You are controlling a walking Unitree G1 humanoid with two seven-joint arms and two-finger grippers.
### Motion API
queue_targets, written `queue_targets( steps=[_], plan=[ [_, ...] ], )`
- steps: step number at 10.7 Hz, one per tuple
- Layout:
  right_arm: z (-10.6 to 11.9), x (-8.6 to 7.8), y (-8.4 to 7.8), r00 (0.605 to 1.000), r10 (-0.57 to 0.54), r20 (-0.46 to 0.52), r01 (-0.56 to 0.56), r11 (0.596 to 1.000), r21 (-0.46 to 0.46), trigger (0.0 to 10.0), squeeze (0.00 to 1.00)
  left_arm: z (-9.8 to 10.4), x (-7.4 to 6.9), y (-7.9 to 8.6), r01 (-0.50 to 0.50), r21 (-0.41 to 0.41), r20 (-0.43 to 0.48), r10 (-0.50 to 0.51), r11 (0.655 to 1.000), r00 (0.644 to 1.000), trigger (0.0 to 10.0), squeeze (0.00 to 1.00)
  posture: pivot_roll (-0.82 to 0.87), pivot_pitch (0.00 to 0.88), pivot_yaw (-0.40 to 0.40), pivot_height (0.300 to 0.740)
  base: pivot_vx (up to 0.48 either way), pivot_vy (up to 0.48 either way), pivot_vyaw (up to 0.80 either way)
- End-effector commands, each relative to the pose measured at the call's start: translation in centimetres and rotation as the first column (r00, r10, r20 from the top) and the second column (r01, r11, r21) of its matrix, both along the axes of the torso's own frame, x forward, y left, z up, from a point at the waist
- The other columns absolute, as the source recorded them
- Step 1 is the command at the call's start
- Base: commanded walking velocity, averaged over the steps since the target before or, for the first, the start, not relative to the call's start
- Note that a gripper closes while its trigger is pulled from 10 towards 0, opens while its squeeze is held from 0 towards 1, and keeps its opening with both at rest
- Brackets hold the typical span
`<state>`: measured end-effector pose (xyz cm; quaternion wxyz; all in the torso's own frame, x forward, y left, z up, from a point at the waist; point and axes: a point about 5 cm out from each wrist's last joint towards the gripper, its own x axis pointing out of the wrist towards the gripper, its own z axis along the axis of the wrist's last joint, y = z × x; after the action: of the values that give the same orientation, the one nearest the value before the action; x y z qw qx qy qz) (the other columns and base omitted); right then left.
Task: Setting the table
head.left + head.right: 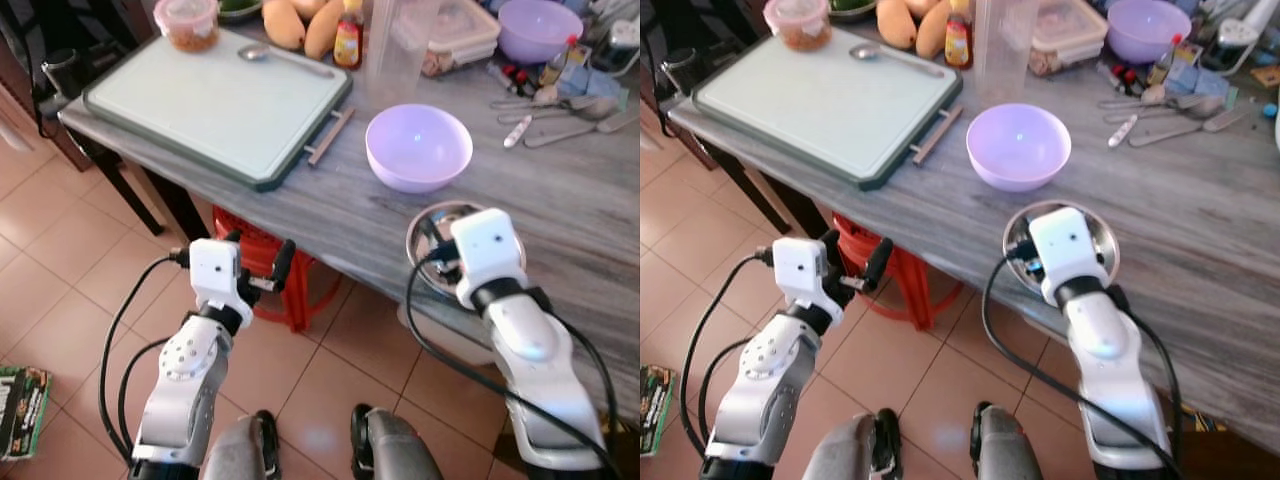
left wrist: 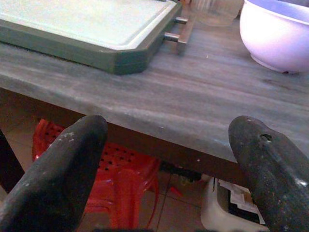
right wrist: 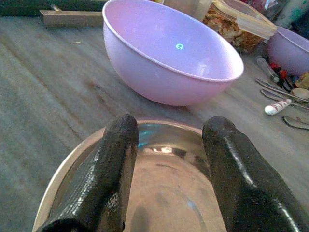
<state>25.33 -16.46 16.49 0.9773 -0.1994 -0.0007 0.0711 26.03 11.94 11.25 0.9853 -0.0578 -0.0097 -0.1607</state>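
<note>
Right gripper [image 3: 166, 159] hovers over steel bowl [image 3: 159, 188] at the near edge of the grey surface [image 1: 560, 210], fingers apart, gripping nothing. Wrist view shows the bowl's inside, which the head views hide behind the wrist. Lilac bowl [image 1: 418, 146] sits at 11 o'clock from it, mouth up; round, no long axis. Left gripper [image 1: 262, 262] open, off the surface edge above a red stool [image 1: 290, 290].

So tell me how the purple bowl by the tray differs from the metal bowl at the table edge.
The purple bowl is matte pastel; the metal bowl is shiny and reflective. The purple bowl stands free further in on the table, while the metal bowl sits at the near edge with the right pincer over it, fingers apart. The purple bowl looks deeper, the metal bowl shallower. Both are round, upright and look empty.
</note>
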Motion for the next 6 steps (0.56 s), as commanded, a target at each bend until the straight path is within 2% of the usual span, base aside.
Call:
queue_targets(
  steps=[1, 2, 4, 6],
  plan=[
    [0.2, -0.5, -0.4, 1.000, -0.012, 0.008, 0.012, 1.000, -0.012, 10.0, 0.00, -0.1, -0.1, 0.0, 0.012, 0.003, -0.003, -0.012, 1.000, 1.000, 10.0, 0.00, -0.10, 0.202, 0.033, 0.740, 0.000, 0.000, 0.00],
    [-0.4, -0.9, -1.6, 0.997, -0.077, -0.010, 0.076, 0.997, -0.032, 10.0, 0.00, 0.0, 0.0, -0.1, 0.015, 0.003, -0.002, -0.015, 1.000, 1.000, 10.0, 0.00, -0.10, 0.201, 0.035, 0.740, 0.000, 0.000, 0.00],
    [-1.0, -0.4, -2.5, 0.988, -0.141, -0.059, 0.140, 0.990, -0.014, 10.0, 0.00, 0.0, 0.1, -0.1, 0.018, 0.005, 0.000, -0.018, 1.000, 1.000, 10.0, 0.00, -0.10, 0.200, 0.039, 0.740, 0.000, 0.000, 0.00],
    [-1.7, 0.2, -2.4, 0.983, -0.148, -0.113, 0.150, 0.989, 0.012, 10.0, 0.00, 0.1, 0.1, 0.0, 0.015, 0.007, 0.002, -0.015, 1.000, 1.000, 10.0, 0.00, -0.09, 0.198, 0.037, 0.740, 0.000, 0.000, 0.00]
  ],
)
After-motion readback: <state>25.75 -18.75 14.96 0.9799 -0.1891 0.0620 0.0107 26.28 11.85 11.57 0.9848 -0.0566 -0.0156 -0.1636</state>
